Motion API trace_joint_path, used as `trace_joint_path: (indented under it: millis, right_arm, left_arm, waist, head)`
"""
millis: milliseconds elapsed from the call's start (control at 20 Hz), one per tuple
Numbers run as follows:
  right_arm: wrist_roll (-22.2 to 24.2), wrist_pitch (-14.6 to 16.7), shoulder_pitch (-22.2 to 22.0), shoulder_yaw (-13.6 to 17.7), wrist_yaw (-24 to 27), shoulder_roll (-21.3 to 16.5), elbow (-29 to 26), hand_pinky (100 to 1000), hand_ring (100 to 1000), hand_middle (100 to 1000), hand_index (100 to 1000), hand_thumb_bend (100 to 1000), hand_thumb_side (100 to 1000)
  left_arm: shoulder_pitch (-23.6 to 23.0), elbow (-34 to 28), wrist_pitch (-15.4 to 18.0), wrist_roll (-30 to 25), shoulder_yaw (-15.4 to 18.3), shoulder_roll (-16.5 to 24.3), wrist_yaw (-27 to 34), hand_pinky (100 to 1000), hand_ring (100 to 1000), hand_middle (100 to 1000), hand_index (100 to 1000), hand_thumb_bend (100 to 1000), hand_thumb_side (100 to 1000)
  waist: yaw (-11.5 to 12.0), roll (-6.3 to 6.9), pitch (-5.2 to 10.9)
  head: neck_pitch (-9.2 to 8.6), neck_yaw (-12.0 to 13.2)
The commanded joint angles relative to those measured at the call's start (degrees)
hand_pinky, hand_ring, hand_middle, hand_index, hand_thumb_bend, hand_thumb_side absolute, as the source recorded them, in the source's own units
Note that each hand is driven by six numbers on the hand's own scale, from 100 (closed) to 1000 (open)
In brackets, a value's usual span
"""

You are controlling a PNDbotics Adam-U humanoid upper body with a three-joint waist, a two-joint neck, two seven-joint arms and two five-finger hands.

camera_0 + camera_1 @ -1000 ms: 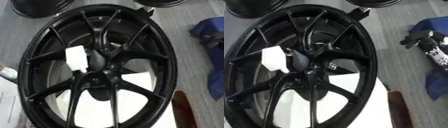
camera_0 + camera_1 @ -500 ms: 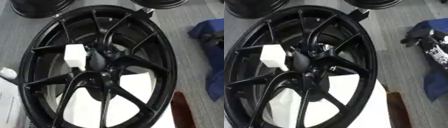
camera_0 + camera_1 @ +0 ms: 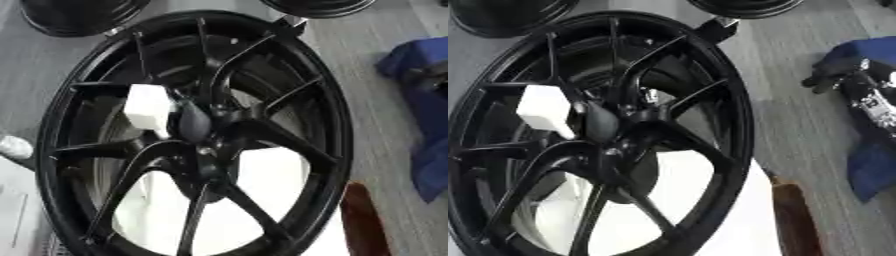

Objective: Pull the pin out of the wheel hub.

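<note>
A large black spoked wheel (image 3: 328, 115) fills both views, tilted, its hub (image 3: 206, 127) near the middle. A white blocky piece (image 3: 149, 107) sits against the hub's left side, next to a dark rounded cap (image 3: 194, 122). A small silvery bit (image 3: 649, 95) shows just above the hub. I cannot tell which of these is the pin. My right hand (image 3: 829, 80), black with silver joints behind it, lies far to the right over a blue cloth, well away from the wheel. My left hand shows in neither view.
Two more black rims (image 3: 79, 15) (image 3: 319, 5) stand at the top edge. A blue cloth (image 3: 429, 125) lies on the grey floor at right. A reddish-brown piece (image 3: 363, 220) is at lower right, a white surface (image 3: 262, 175) under the wheel.
The whole picture has shifted slightly, so the camera moved. The wheel has turned clockwise; the white piece and my right hand nearly keep their places.
</note>
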State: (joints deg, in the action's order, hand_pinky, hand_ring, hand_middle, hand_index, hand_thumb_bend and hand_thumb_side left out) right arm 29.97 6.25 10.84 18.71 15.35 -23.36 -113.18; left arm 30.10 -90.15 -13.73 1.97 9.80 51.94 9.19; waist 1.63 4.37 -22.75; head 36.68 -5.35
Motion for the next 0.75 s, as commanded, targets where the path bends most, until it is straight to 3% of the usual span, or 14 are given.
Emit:
trace_joint_path:
  millis: [50,250,400,550,750]
  right_arm:
    - [-0.2,-0.1,0.5,0.5,1.0,-0.3,-1.4,953,741,547,735,100,641]
    - [-0.2,-0.2,0.8,0.4,1.5,0.2,-1.4,953,741,547,734,100,639]
    - [-0.2,-0.2,1.1,0.2,1.9,0.7,-1.4,952,741,547,734,100,638]
    - [-0.1,-0.2,1.4,0.1,2.3,1.2,-1.4,952,741,547,734,100,636]
    - [-0.1,-0.1,1.6,0.1,2.5,1.6,-1.4,952,741,546,734,100,638]
  left_arm:
    - [2.2,-9.1,0.7,3.7,-1.3,-5.0,4.6,648,687,563,724,100,742]
    - [4.3,-18.6,1.1,5.2,-2.0,-18.3,6.3,644,682,560,721,100,747]
    - [4.6,-22.6,1.8,5.6,-2.7,-25.9,7.2,646,680,555,716,100,755]
    - [4.3,-24.2,3.2,5.2,-3.4,-29.8,7.5,651,680,554,717,100,755]
    - [3.4,-24.4,5.0,4.0,-4.1,-31.4,6.5,657,683,556,722,100,753]
  waist:
    - [-0.1,-0.42,1.74]
    - [-0.2,-1.28,1.77]
    - [-0.6,-1.98,1.63]
    - [-1.1,-2.64,1.39]
    - [-1.4,-3.12,0.97]
  head:
    - [-0.15,0.6]
    - [-0.45,1.2]
    - [-0.95,2.0]
    - [-1.42,2.6]
    - [-1.8,3.0]
